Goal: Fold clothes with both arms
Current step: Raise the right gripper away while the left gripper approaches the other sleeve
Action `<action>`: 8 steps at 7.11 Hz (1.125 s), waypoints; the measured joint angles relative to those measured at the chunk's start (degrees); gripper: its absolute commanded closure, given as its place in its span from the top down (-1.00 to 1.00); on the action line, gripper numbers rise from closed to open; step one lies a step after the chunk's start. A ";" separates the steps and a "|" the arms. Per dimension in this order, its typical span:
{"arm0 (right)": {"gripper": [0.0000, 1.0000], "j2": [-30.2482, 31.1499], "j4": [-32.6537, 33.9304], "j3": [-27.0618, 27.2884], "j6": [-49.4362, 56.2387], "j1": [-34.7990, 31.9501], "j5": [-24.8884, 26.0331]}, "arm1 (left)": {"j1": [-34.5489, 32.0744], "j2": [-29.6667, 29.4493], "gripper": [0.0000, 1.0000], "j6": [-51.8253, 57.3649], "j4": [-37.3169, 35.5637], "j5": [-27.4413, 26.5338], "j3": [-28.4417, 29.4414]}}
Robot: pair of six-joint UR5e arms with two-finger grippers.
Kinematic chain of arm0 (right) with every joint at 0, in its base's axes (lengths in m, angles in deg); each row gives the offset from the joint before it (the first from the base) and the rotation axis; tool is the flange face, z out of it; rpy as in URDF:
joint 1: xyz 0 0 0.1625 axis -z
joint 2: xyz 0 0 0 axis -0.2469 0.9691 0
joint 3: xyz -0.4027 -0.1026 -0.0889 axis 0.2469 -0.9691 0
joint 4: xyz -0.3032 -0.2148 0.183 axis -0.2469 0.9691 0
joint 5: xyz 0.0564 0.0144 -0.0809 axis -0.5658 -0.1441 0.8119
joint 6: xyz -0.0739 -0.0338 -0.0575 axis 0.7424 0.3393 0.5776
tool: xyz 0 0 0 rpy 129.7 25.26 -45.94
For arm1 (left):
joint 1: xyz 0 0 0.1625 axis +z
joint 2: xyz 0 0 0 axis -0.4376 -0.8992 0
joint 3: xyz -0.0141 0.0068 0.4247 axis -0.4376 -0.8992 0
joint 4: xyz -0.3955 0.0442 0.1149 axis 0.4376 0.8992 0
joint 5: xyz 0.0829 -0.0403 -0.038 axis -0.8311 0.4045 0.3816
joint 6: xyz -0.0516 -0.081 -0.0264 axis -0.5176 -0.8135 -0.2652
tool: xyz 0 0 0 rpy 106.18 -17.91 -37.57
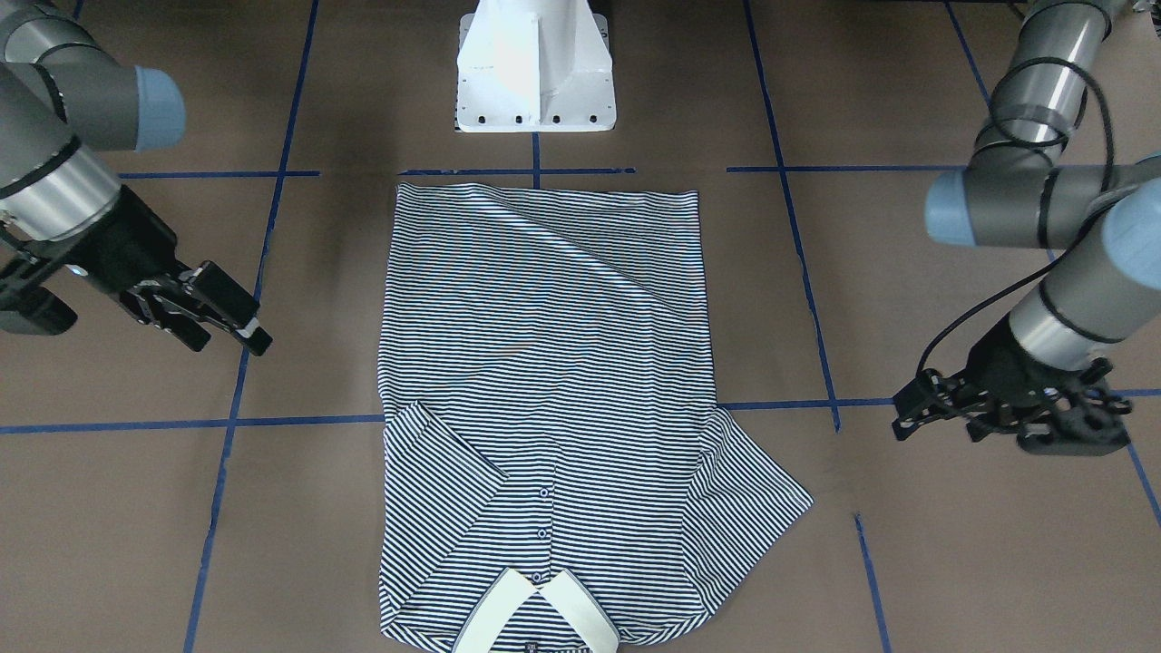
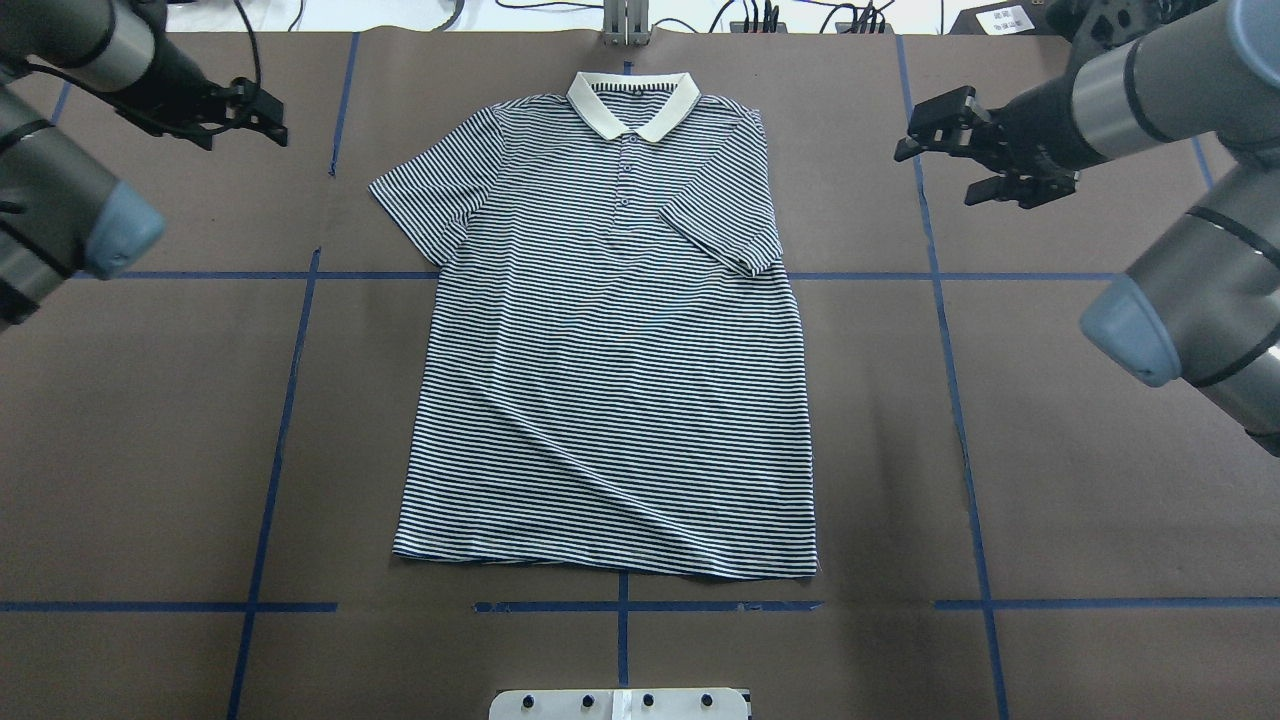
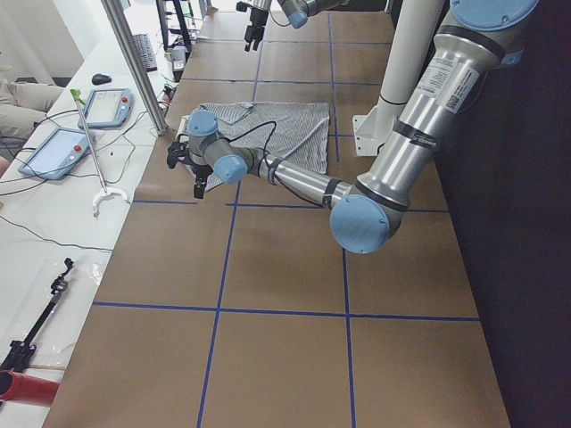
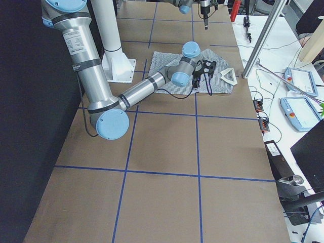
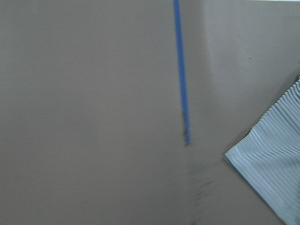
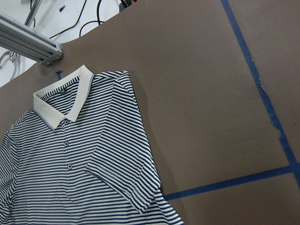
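The striped polo shirt (image 2: 610, 370) lies flat, face up, on the brown table, with its cream collar (image 2: 632, 100) at the far edge. The sleeve on the robot's right (image 2: 725, 235) is folded in over the chest. The other sleeve (image 2: 420, 195) is spread out. My left gripper (image 2: 272, 120) hovers open beside the spread sleeve, clear of it. My right gripper (image 2: 935, 150) hovers open off the shoulder with the folded sleeve, holding nothing. The left wrist view, blurred, shows the sleeve's corner (image 5: 272, 173). The collar (image 6: 63, 101) and folded sleeve (image 6: 124, 173) show in the right wrist view.
Blue tape lines (image 2: 285, 400) grid the table. The white pedestal base (image 1: 535, 73) stands just behind the shirt's hem. Beyond the far edge are an aluminium post (image 3: 134, 62), cables, and control tablets (image 3: 107, 105) on a white bench.
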 measured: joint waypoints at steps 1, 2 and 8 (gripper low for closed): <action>1.00 1.94 -0.04 1.56 0.86 -0.67 -0.71 | 2.42 -4.84 0.57 -2.78 0.90 -0.41 5.10; 1.00 2.78 -0.04 2.06 1.21 -0.87 -0.93 | 3.85 -8.18 0.35 -4.03 3.16 -1.15 9.99; 1.00 2.86 0.02 1.84 0.88 0.51 -0.63 | 8.02 -11.81 0.11 -4.12 9.02 -11.31 21.38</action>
